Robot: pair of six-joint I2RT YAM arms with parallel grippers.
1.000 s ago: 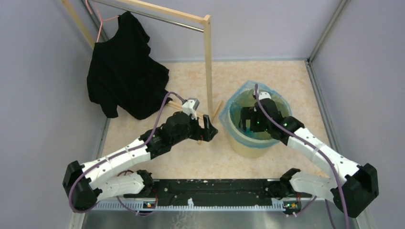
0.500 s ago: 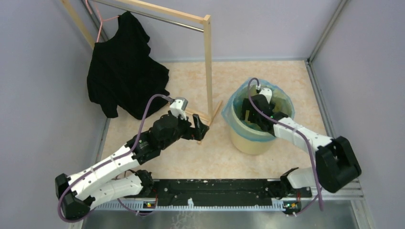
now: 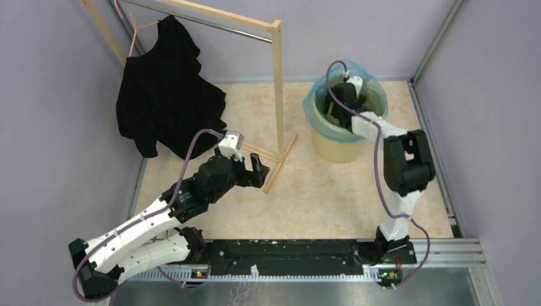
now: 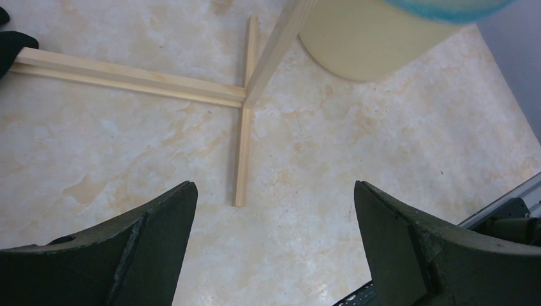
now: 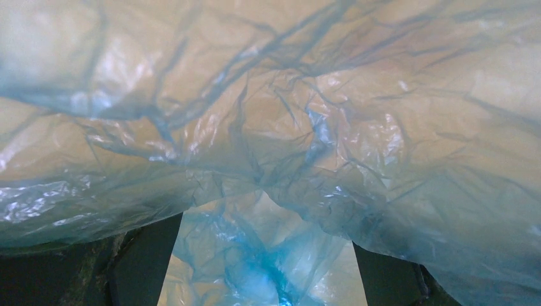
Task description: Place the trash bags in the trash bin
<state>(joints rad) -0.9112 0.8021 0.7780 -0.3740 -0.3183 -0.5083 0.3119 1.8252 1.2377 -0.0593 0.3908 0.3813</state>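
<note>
**TRASH BIN SHIFTED REARWARD, RIGHT HAND INSIDE IT**

**Changes since a second ago.**
- Left hand [image 3: 259, 172]: drawn back leftward, off the foot of the wooden rack [image 3: 278, 89]. Its jaws are wide apart and hold nothing. It hovers over bare worktop [image 3: 319, 191], just short of the rack's crossed floor battens.
- Wooden rack and black garment [image 3: 166, 95]: unmoved.
- Trash bin [image 3: 344, 150]: moved from mid-worktop toward the back wall. It now stands upright at the right rear, well apart from the rack post.
- Right hand [image 3: 334, 113]: stayed down inside the bin and travelled with it, and its arm is now folded high at the elbow. Its jaws stand wide. Crumpled blue film lies over and between the fingers [image 5: 143, 264], with nothing pinched.

**Surface and room.**
- The worktop is a beige, marble-patterned sheet.
- Plain lilac-grey walls [image 3: 51, 127] stand on the left, back and right.
- A black-and-metal rail [image 3: 287, 252] along the near edge carries both arm bases.

**Count.**
- Arms, two; hands, two.
- Black garment, one, hung on one pink hanger [image 3: 136, 32] at the rack's left end.
- Wooden rack, one.
- Trash bin, one, pale yellow-orange.
- Trash bag [image 3: 311, 108], one seen: translucent blue, lining the bin, its mouth folded out over the rim.
</note>
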